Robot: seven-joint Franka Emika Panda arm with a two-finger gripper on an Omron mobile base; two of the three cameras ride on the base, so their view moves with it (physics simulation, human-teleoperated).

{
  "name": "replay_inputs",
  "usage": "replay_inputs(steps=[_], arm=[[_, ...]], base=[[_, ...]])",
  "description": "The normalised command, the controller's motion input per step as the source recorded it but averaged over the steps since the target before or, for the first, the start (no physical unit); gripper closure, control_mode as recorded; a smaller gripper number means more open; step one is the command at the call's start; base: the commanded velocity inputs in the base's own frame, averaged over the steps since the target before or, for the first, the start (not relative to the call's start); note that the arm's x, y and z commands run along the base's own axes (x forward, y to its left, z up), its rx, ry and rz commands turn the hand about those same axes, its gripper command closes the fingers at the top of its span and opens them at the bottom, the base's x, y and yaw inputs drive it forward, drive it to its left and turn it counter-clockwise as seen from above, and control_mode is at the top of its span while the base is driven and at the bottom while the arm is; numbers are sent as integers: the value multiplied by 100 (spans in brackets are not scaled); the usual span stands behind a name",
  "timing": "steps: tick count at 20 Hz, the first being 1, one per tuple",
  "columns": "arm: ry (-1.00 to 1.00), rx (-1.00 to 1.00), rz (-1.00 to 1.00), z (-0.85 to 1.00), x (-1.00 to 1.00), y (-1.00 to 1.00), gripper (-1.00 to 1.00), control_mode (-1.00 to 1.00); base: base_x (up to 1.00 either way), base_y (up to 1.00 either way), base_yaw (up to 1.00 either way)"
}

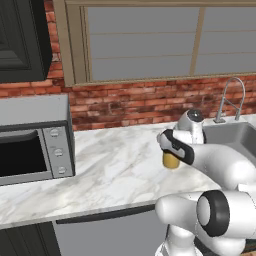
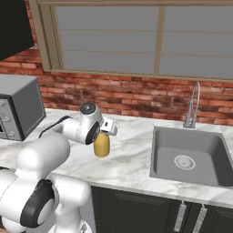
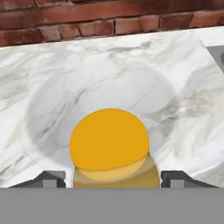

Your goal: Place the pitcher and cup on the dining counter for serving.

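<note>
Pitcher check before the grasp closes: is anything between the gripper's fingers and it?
Nothing visible. In the hand view the mustard-yellow bottle-shaped pitcher sits centred between the two dark fingertips, only bare white-grey marble counter around it. The gripper hangs directly over it.

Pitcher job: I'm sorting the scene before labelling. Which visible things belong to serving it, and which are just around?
Job:
- pitcher, on the marble counter
- claw, fingers either side of it

Just around:
- microwave
- sink
- faucet
</note>
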Motion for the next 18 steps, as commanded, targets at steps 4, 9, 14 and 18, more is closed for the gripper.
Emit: replay_inputs(steps=[4, 9, 14, 18], arm=[[0, 0, 0, 0, -3, 0, 100, -100], [-3, 0, 0, 57, -44, 0, 100, -100], [0, 0, 0, 100, -66, 0, 100, -100], [0, 0, 0, 99, -74, 0, 100, -100]], base=[[0, 0, 0], [0, 0, 0], [0, 0, 0], [0, 0, 0]])
